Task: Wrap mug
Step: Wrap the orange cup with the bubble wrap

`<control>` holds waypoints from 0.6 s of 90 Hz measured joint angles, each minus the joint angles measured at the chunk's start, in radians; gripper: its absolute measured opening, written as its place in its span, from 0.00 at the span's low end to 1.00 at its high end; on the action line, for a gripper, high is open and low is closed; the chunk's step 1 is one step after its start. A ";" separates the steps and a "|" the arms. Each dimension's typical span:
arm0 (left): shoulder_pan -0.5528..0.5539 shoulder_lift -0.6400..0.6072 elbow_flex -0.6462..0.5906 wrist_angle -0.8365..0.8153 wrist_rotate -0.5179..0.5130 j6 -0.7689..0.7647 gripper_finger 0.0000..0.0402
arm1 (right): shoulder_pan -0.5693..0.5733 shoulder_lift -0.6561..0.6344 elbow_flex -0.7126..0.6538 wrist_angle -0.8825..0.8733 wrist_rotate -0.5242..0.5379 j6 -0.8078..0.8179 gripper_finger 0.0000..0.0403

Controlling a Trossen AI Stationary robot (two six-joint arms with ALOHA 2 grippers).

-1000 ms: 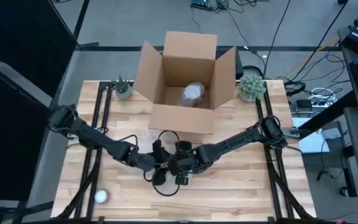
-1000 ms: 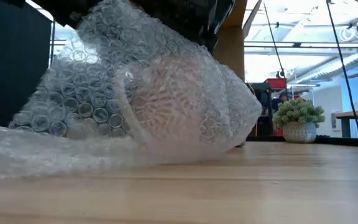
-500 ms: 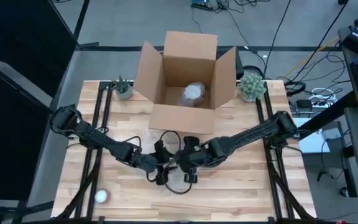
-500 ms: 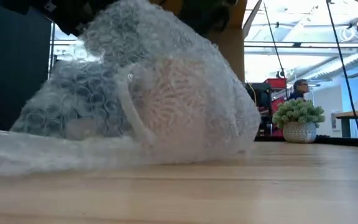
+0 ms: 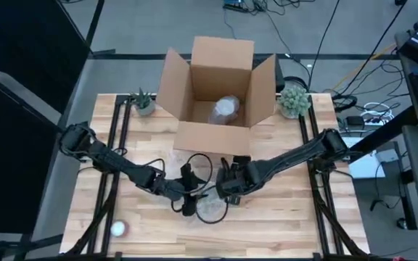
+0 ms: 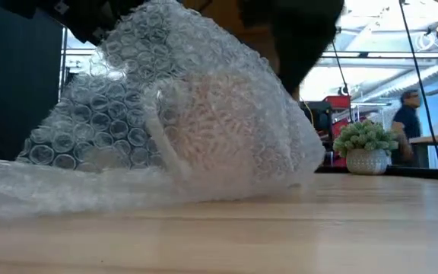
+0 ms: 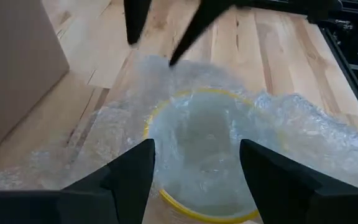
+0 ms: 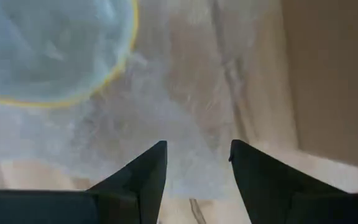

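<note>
Lying between left gripper [image 7: 194, 177] fingers: wrapped mug [image 7: 201, 158]

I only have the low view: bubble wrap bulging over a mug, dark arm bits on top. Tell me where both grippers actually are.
Observer: From above, the left gripper and right gripper meet over the bubble wrap, in front of the cardboard box.
Operator: Report the fingers.
Observer: Both open; the left wrist view shows the left gripper straddling the mug.
Operator: Describe the mug.
Observer: Yellow-rimmed, seen through the wrap.
</note>
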 joint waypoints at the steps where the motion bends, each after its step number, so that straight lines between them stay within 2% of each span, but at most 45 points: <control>1: 0.000 0.000 0.000 0.000 0.000 0.000 0.56 | 0.000 0.001 -0.001 0.007 0.000 -0.003 0.41; 29: 0.000 0.000 0.000 0.001 0.002 -0.001 0.56 | 0.022 -0.009 0.063 0.221 -0.004 -0.130 0.41; 37: 0.001 0.000 0.000 0.002 0.002 -0.001 0.56 | 0.031 0.018 0.063 0.290 -0.006 -0.154 0.41; 54: 0.001 0.000 -0.001 0.002 0.002 -0.001 0.56 | 0.027 0.105 0.065 0.307 0.002 -0.142 0.41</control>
